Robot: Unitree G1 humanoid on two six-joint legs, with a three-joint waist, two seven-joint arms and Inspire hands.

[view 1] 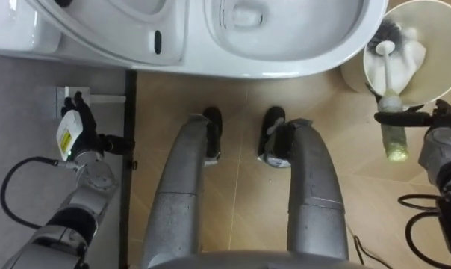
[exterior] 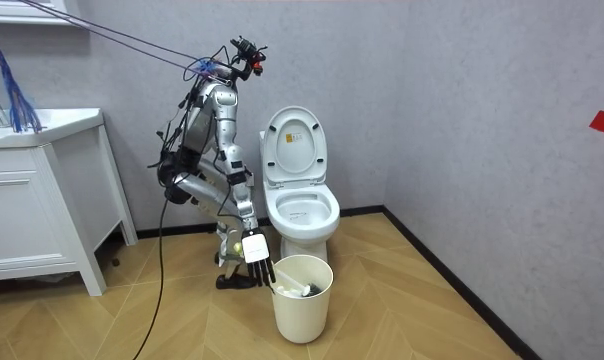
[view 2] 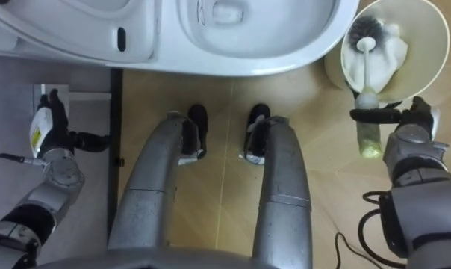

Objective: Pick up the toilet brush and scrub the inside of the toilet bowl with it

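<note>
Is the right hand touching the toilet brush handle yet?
Cannot tell. In the left eye view the right hand overlaps the toilet brush handle from above; any height gap is hidden, and the room view does not settle it.

Robot beside the lid-up toilet [exterior: 300, 208], right robot hand [exterior: 256, 252] just above a cream bin [exterior: 302, 305].

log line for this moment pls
right hand at brush handle | brush head in bucket | left hand open, idle | toilet lid up
</note>
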